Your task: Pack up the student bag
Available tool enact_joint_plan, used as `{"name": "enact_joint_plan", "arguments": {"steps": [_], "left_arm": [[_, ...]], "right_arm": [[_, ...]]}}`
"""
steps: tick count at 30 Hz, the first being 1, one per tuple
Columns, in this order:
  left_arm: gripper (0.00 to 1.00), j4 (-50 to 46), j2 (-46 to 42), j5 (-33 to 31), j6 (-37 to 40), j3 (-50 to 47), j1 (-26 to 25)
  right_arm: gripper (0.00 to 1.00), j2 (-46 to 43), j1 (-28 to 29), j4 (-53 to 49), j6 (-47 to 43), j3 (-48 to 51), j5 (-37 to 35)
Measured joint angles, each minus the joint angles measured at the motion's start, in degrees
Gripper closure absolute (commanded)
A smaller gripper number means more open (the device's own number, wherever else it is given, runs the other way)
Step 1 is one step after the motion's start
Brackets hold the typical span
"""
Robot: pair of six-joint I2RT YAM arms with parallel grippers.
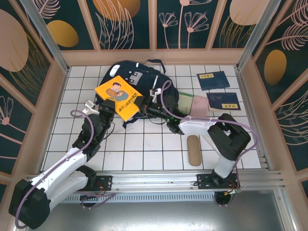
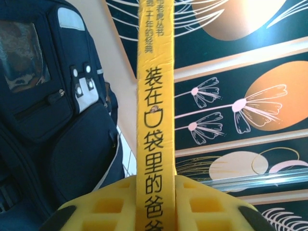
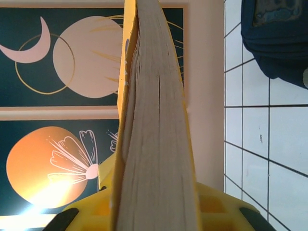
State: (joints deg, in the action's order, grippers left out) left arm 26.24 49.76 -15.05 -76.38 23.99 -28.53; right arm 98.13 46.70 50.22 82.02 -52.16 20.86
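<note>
The student bag [image 1: 139, 77], a big navy backpack with white patches, lies at the back middle of the tiled table. A yellow book [image 1: 118, 98] with a cartoon cover hangs tilted over the bag's front left part, held from both sides. My left gripper [image 1: 107, 107] grips its lower left edge. In the left wrist view the book's spine [image 2: 155, 96] sits between the yellow fingers [image 2: 108, 207], with the bag [image 2: 48, 96] to the left. My right gripper [image 1: 141, 108] is shut on the book's right side; its page edge [image 3: 154, 120] fills the jaws, and the bag [image 3: 279, 38] shows at upper right.
Two dark blue booklets [image 1: 215, 80] [image 1: 223, 100] lie at the back right. A green book [image 1: 185, 102] and a pink item [image 1: 198, 106] lie partly under the right arm. A tan oblong case [image 1: 193, 150] rests in front of them. Wooden walls ring the table.
</note>
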Motion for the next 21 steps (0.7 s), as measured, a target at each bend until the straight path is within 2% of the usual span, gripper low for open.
{"name": "enact_joint_plan", "arguments": {"steps": [2,4,7,10,15,21], "left_arm": [[0.36,-3.69,-0.24,-0.50,2.23,1.55,-0.42],[0.29,-7.45,-0.33,-1.68,5.49,4.26,-0.55],[0.25,-12.35,1.70,-2.99,12.46,10.91,-0.50],[0.21,-16.35,9.64,-1.51,20.13,22.21,-0.52],[0.19,-20.98,30.75,8.83,31.45,42.49,-0.50],[0.09,-26.05,51.52,27.36,36.54,55.69,-0.39]], "right_arm": [[1.00,-2.49,-0.83,-3.48,-1.49,1.18,-0.52],[1.00,-5.29,-2.69,-8.00,-3.58,2.49,-1.01],[1.00,-9.92,-7.30,-18.18,-8.59,3.08,-2.21],[1.00,-14.64,-11.78,-29.03,-15.47,2.93,-5.42],[1.00,-20.09,-14.43,-45.62,-24.70,0.39,-12.96],[1.00,-28.15,-17.86,-48.17,-35.98,5.11,-5.68]]}}
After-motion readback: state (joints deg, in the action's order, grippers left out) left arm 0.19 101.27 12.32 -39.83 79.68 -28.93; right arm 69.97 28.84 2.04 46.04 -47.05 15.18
